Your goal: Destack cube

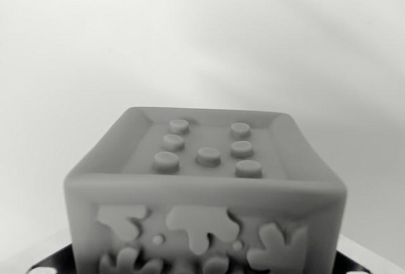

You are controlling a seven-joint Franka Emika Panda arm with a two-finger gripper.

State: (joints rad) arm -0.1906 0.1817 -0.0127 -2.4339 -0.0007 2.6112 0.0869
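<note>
We see the cube (205, 192) filling the lower centre of the frame, its recessed top face carrying seven raised studs (209, 155), splash-like relief shapes on the near side. Plain pale backdrop above. Gripper fingers only partly in frame, at the bottom corners; we cannot tell their state.

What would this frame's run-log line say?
view: wrist | cube: close below camera, studded top face up, seven studs | gripper: partly in view at both bottom corners | grasp: cannot tell | stack below: hidden
</note>
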